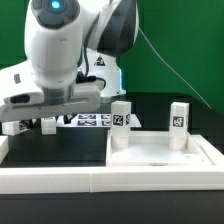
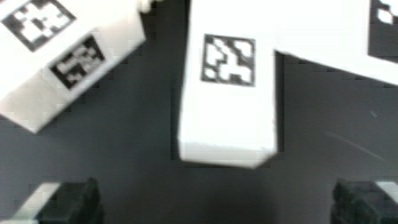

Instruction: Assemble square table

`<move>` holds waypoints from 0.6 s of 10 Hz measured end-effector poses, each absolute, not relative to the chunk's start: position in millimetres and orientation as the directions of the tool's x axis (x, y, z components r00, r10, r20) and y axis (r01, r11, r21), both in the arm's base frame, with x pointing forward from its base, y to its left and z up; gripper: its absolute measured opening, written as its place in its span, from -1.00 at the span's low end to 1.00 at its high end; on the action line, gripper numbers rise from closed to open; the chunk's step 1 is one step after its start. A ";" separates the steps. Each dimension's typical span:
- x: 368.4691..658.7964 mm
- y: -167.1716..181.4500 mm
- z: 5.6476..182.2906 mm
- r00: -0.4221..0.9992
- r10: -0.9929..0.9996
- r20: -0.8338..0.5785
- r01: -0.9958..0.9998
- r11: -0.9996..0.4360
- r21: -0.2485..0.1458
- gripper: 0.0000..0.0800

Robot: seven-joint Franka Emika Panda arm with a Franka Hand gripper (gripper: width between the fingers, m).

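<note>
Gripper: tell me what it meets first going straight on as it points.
Probably the white plastic block leg with a black-and-white tag, centred ahead of the open gripper; depth is unclear.

Lower right of the exterior view, the square tabletop (image 1: 160, 151) lies flat, two legs upright at its far corners — a leg (image 1: 121, 120) toward frame centre, a second leg (image 1: 178, 118) to its right. Farther back, centre-left, lies the marker board (image 1: 90, 121). The long rail (image 1: 55, 181) runs along the bottom, before everything. The robot arm (image 1: 58, 50) fills the upper left. In the wrist view a loose leg (image 2: 228, 95) lies beside a tagged block (image 2: 63, 60) — apart.
</note>
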State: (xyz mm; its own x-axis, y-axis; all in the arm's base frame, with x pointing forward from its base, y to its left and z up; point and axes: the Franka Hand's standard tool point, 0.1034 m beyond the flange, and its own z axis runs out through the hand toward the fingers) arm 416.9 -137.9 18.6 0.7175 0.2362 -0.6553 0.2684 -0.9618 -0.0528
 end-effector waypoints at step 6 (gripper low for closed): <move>407.9 -137.7 7.1 0.629 0.217 -0.747 0.290 -0.956 -0.034 0.62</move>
